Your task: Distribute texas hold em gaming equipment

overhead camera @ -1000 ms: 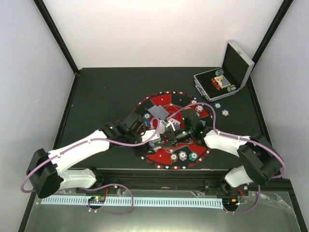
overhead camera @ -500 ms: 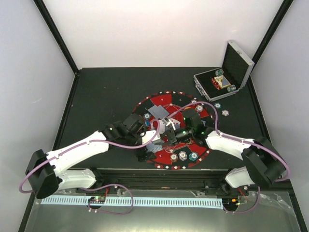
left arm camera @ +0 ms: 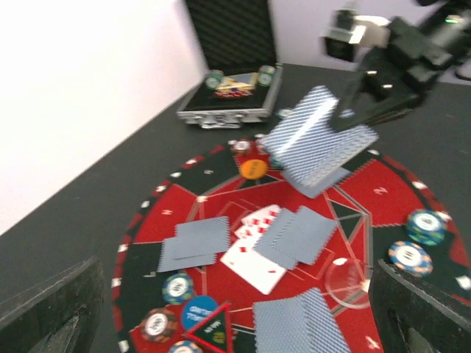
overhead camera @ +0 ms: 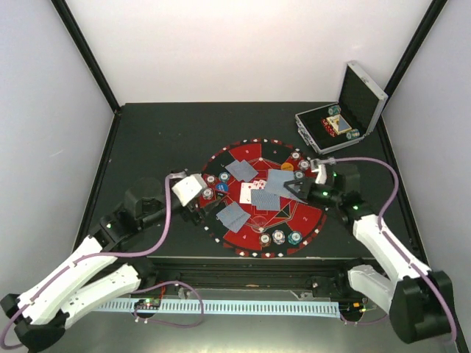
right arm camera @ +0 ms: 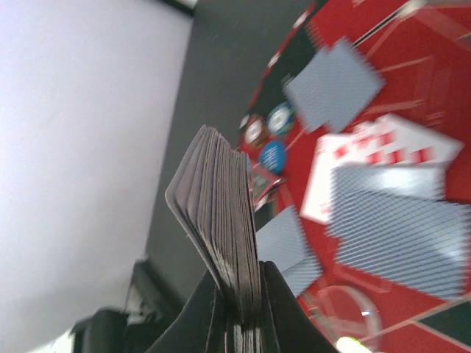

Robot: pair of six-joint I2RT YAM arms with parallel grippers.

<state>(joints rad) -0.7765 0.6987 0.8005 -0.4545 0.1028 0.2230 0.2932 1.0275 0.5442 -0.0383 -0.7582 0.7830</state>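
- The right gripper (right arm camera: 239,323) is clamped on the thick deck of playing cards with grey-blue patterned backs (overhead camera: 280,179), its two fingers pinching one edge of the stack.
- The deck hangs clear above the far-right part of the big round red-and-black mat (overhead camera: 303,218). It sticks out from the fingers toward the mat's middle, with its broad back tilted up and leftward.
- The left gripper (left arm camera: 237,312) stands spread wide with nothing in it, at the mat's left edge and well apart from the deck.
- The relation that matters is this: the deck's free edge points across the mat at the left gripper, and the pinched edge lies on the right arm's side.
- Three small face-down card piles (overhead camera: 233,216) and some face-up cards (overhead camera: 252,193) lie on the mat between the two grippers.
- My reading is that drawing another card would mean the left gripper crossing over those piles to reach the free edge. The right arm alone carries the deck.
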